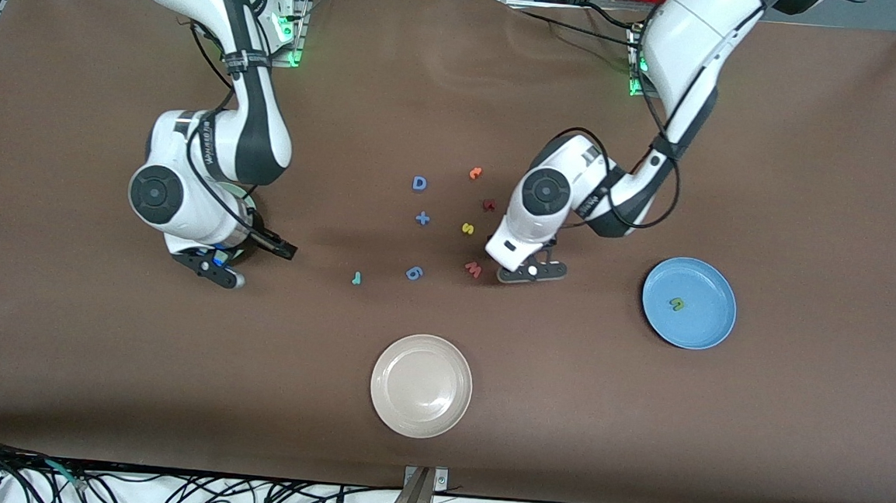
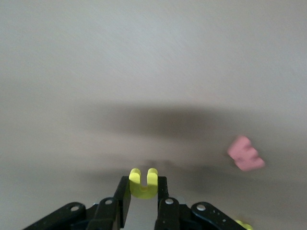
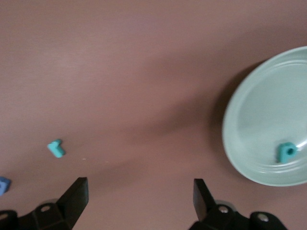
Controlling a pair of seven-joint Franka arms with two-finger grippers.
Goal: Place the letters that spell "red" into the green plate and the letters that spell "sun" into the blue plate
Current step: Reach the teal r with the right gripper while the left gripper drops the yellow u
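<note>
**Front view: yellow "u" clamped, "r" waiting on the cloth**

Nearest the front camera sits the beige plate (image 1: pixel 421 385), not part of the job. Farther up, the blue plate (image 1: pixel 689 303) lies toward the left arm's end with the green "n" (image 1: pixel 676 303) already in it. The teal "r" (image 1: pixel 356 278) rests on bare table, with the blue piece (image 1: pixel 414 273) and pink "w" (image 1: pixel 473 269) in the same row. The left gripper (image 2: pixel 143 191) is just beside the "w", its fingers pinched together on the yellow "u" (image 2: pixel 143 183). The right gripper (image 3: pixel 140 191) hangs with fingers spread wide and nothing between them, beside the green plate (image 3: pixel 249 143), which holds the teal "d" (image 3: pixel 287 152).

Farther still lie the yellow "s" (image 1: pixel 467 228), the dark red piece (image 1: pixel 488 204), the orange "e" (image 1: pixel 475 173) and the blue "D" (image 1: pixel 419 183).

The "u" is held only by its curved base, so a quick swing could twist it loose. The "w" is close enough to be nudged on lift-off. Open cloth runs between the left gripper and the blue plate; the "r" also has clear room around it.
</note>
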